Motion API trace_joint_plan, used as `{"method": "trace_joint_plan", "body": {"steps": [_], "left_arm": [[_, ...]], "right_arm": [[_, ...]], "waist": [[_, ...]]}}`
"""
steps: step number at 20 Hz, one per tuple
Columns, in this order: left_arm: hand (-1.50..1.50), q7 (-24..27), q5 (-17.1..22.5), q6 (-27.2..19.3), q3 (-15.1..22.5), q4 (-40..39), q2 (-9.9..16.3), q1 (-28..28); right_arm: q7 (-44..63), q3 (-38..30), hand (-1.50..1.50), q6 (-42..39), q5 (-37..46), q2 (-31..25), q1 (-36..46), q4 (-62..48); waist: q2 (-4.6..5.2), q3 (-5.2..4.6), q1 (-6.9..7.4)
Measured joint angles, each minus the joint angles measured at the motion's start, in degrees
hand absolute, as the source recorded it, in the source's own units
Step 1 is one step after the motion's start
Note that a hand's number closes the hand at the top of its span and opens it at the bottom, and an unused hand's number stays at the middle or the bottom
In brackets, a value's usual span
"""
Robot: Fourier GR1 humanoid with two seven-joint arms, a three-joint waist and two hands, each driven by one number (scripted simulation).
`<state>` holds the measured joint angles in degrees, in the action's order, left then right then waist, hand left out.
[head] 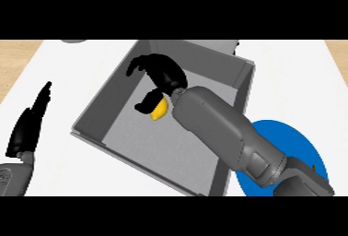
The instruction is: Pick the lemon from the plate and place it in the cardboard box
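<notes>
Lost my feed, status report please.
Right hand over the cardboard box, curled on the lemon. Left hand open, resting at left. Blue plate bare. Nothing in the way.

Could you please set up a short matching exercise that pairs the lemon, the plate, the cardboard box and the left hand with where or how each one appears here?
Things:
1. lemon
2. plate
3. cardboard box
4. left hand

Descriptions:
A. blue, partly under the right forearm
B. grey inside, open-topped
C. open, resting at the view's left
D. yellow, under the right hand, over the box

Pairs: 1-D, 2-A, 3-B, 4-C
</notes>
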<state>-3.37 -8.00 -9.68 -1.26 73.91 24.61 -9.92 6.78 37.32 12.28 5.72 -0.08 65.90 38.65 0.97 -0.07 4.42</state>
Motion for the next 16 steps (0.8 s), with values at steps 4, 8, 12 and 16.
{"method": "trace_joint_plan", "body": {"steps": [4, 8, 12, 16], "left_arm": [[0.0, -0.9, -0.11, 0.36, -0.11, 1.02, -0.04, -0.38], [0.0, -1.11, -0.14, 0.55, -0.65, 0.96, 0.08, -0.51], [0.0, -0.5, -0.28, 0.4, -1.23, 0.26, -0.03, -0.07], [0.0, -0.8, -0.2, 0.44, -1.79, 0.52, -0.19, 0.7]], "right_arm": [[-3.38, 2.24, -1.5, 2.71, -4.85, 0.05, -0.08, -1.28], [-8.33, 1.31, -1.5, 5.95, -8.62, 0.07, 0.49, -1.77], [-14.39, -2.3, -1.5, 9.09, -12.77, 0.07, -0.22, -2.46], [-18.77, -7.96, -1.5, 7.93, -16.66, -0.11, 0.87, -4.84]], "waist": [[0.04, 0.03, 0.33], [-0.02, 0.04, -0.01], [-0.06, 0.06, -0.72], [-0.26, 0.07, -1.65]]}}
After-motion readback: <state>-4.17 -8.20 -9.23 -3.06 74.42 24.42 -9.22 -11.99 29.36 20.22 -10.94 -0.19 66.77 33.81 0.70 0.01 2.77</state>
